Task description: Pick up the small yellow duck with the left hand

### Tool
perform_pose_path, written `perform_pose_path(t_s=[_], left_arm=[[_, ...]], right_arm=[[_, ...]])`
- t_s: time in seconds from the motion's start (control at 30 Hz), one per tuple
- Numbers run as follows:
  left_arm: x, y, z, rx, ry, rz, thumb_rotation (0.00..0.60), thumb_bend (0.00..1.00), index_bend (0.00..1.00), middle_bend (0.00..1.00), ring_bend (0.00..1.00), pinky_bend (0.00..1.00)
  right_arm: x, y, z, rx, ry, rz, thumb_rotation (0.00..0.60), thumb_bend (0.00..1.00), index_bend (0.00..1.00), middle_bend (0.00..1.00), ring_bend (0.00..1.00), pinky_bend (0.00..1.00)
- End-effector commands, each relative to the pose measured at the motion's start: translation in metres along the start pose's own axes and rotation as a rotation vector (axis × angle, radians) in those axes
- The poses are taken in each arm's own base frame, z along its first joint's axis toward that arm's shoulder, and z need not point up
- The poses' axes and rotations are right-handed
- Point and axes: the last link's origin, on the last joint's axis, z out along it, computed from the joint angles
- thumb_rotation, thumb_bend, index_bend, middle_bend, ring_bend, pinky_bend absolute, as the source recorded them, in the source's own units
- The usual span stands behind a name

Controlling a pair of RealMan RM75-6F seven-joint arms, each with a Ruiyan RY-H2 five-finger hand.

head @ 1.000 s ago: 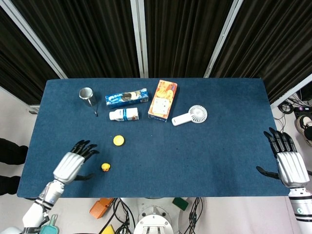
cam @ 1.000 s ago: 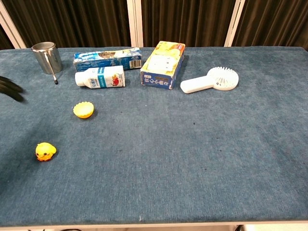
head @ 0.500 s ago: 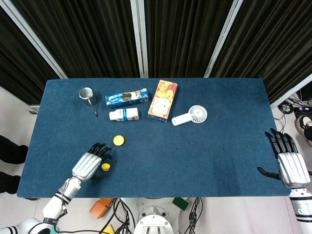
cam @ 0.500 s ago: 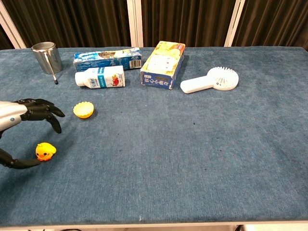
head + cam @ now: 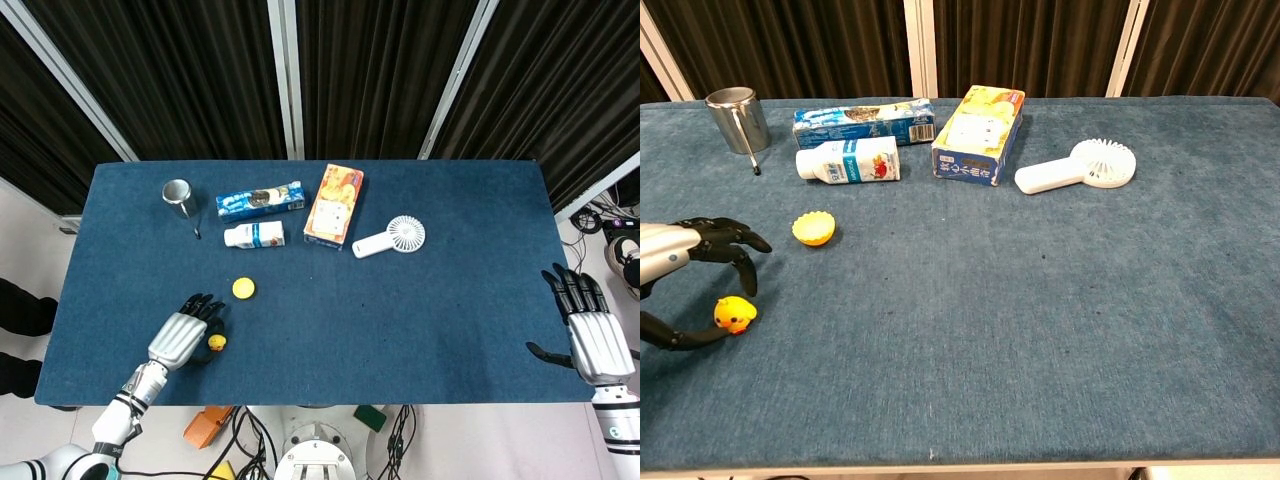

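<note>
A blue-carpeted table [image 5: 450,280] fills both views before dark curtains [image 5: 380,70], with the robot's two hands at its near corners. The left hand [image 5: 185,335] reaches in over the table's near left edge, fingers [image 5: 740,240] arched above and thumb curled beneath, cupped around the small yellow duck [image 5: 733,314]; the thumb tip appears to touch the duck's near side while the fingers hang just over it, and the toy sits on the cloth, not lifted. The right hand [image 5: 590,325] rests far across at the near right edge, fingers spread and holding nothing.

Along the far half of the table lies a row of goods. A yellow-and-orange carton [image 5: 978,134] lies flat at the centre, with a blue biscuit packet [image 5: 862,122] to its left and a white handheld fan [image 5: 1075,167] to its right. A white bottle with a blue label [image 5: 848,161] lies on its side just in front of the packet. A steel cup [image 5: 737,120] stands upright near the far left corner. A small yellow-orange cup-shaped piece [image 5: 813,228] sits alone between the bottle and the duck, near the left hand's fingertips but apart from them
</note>
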Motion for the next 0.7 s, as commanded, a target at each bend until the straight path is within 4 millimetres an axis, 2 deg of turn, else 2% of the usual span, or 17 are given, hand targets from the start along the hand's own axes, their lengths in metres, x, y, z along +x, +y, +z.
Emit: perform_pose_path(t_s=[0.03,0.23,0.4,0.57,0.7], left_arm=[[-0.001,-0.001,0.001,0.002,0.005,0.005,0.600,0.35,0.46,0.13,0.04,0.00],[0.004,-0.004,0.003,0.015,0.032,0.012,0.600,0.42,0.53,0.15,0.05,0.00],[0.024,0.000,0.012,0.001,0.101,-0.026,0.600,0.41,0.54,0.15,0.05,0.00],[0.045,0.012,0.041,-0.033,0.149,-0.043,0.600,0.41,0.54,0.15,0.05,0.00],[0.054,0.024,0.065,-0.051,0.151,-0.035,0.600,0.40,0.54,0.15,0.05,0.00]], right_arm=[[0.000,0.000,0.000,0.000,-0.001,0.000,0.600,0.15,0.00,0.04,0.00,0.07],[0.000,-0.001,0.001,0.000,0.000,-0.003,0.600,0.15,0.00,0.04,0.00,0.07],[0.000,-0.002,0.001,-0.001,-0.002,-0.005,0.600,0.15,0.00,0.04,0.00,0.07],[-0.001,-0.004,0.002,0.001,-0.004,-0.007,0.600,0.15,0.00,0.04,0.00,0.07],[-0.001,-0.003,0.002,-0.004,-0.006,-0.009,0.600,0.15,0.00,0.04,0.00,0.07]])
